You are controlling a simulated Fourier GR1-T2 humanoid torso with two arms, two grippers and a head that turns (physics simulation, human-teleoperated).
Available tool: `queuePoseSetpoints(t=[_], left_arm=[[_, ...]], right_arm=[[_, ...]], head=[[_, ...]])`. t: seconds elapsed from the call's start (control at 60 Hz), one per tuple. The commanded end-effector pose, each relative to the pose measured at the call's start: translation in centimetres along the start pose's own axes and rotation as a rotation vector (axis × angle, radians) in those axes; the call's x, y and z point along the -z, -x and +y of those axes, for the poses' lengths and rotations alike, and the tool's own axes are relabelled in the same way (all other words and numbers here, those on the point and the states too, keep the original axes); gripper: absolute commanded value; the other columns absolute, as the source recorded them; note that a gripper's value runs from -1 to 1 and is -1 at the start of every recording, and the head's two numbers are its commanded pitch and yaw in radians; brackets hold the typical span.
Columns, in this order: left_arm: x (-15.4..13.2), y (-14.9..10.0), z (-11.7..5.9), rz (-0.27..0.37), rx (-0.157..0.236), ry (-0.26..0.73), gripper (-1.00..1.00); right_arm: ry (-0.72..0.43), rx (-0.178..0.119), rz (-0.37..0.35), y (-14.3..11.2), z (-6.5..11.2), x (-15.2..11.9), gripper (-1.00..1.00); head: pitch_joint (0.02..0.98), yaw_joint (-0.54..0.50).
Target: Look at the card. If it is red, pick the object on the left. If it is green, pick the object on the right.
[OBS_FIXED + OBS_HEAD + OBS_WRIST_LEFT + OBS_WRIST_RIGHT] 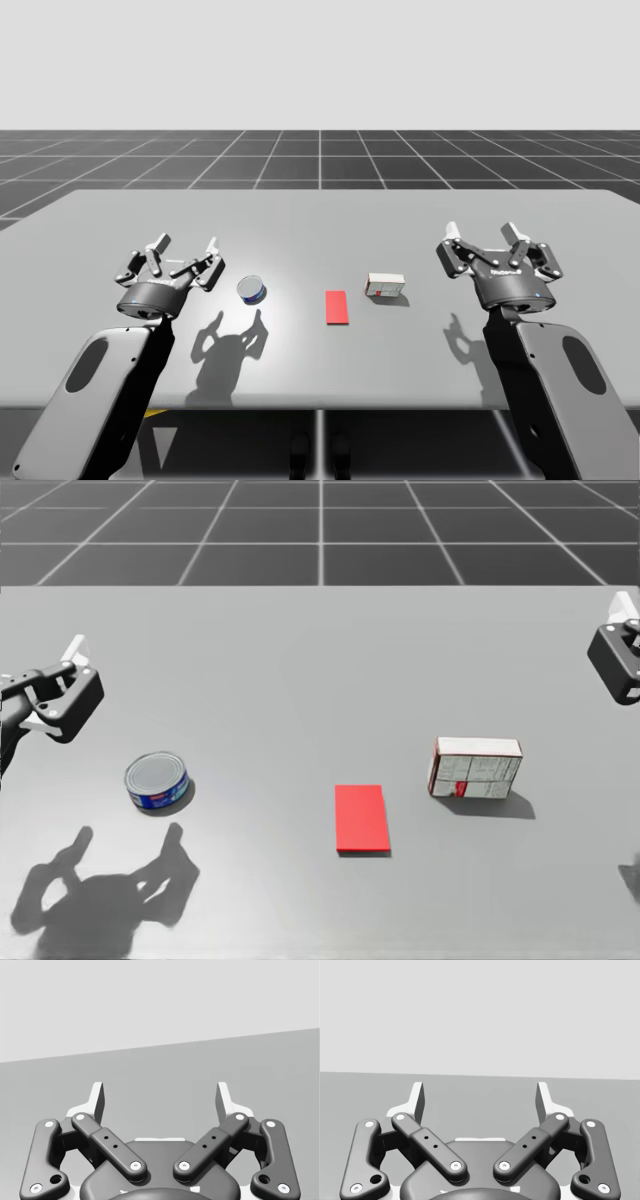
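Grey table (320, 215) on a dark floor (320, 155) gridded in pale lines, under flat grey backdrop.

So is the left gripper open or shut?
Open: the left gripper has its fingers spread wide apart, with nothing but bare table between them.

I am in a bare simulated test space: a plain grey worktop (320, 215) sits over a dark grid floor (320, 155) that runs off toward twelve o'clock under a blank, pale, featureless backdrop (320, 60).
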State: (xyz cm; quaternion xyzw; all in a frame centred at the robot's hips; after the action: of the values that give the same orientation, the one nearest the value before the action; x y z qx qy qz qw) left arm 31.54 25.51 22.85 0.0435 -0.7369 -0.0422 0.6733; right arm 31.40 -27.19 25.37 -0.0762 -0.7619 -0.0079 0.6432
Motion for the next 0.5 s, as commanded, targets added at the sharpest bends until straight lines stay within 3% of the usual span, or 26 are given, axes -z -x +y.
queuePoseSetpoints(t=[0.017, 0.217, 0.5], left_arm=[[-0.02, -0.02, -0.09, -0.002, 0.006, 0.002, -1.0], [-0.05, -0.15, -0.18, -0.003, 0.002, 0.003, -1.0], [-0.06, -0.15, -0.31, -0.002, 0.004, 0.004, -1.0]], right_arm=[[0.008, -0.012, -0.002, -0.01, -0.11, 0.03, -1.0], [0.012, -0.017, -0.006, -0.04, -0.16, 0.07, -1.0], [0.011, -0.017, -0.009, -0.1, -0.21, 0.12, -1.0]], head=[[0.796, -0.02], [0.897, -0.07], [0.904, -0.06]])
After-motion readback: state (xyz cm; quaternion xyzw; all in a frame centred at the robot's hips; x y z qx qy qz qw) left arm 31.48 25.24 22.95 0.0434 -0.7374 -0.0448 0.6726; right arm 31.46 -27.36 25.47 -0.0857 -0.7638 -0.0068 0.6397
